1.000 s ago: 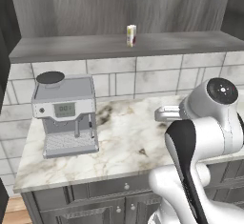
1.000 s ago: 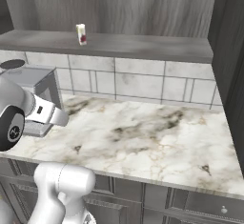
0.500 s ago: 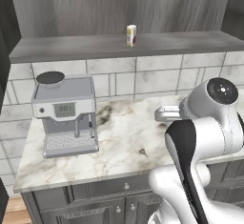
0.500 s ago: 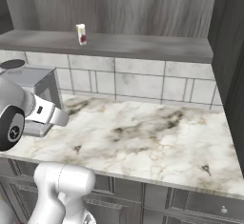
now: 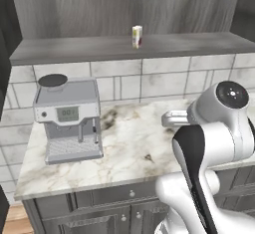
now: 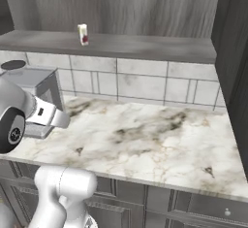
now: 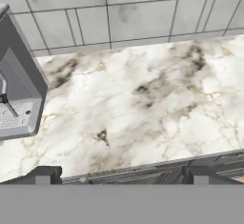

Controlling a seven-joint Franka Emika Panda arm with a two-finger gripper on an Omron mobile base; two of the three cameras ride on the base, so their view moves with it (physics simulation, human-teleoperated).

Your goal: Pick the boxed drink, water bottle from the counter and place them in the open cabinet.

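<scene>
The boxed drink [image 5: 137, 36] [image 6: 83, 34], a small white carton with red markings, stands upright on the grey shelf board of the open cabinet [image 5: 189, 43] [image 6: 155, 48]. The water bottle is out of view. My gripper [image 7: 121, 176] hangs above the front edge of the white marble counter [image 7: 143, 99] [image 5: 134, 148] [image 6: 155, 139]. It is open, its two dark fingertips [image 7: 44, 174] stand far apart, and nothing lies between them. It is well below the carton and apart from it.
A grey coffee machine [image 5: 67, 118] [image 6: 36, 84] [image 7: 14, 85] stands at the counter's left end. A tiled wall [image 7: 124, 13] backs the counter. Dark grey drawers with knobs [image 6: 203, 207] run below. A dark side panel [image 6: 235, 62] rises at the right.
</scene>
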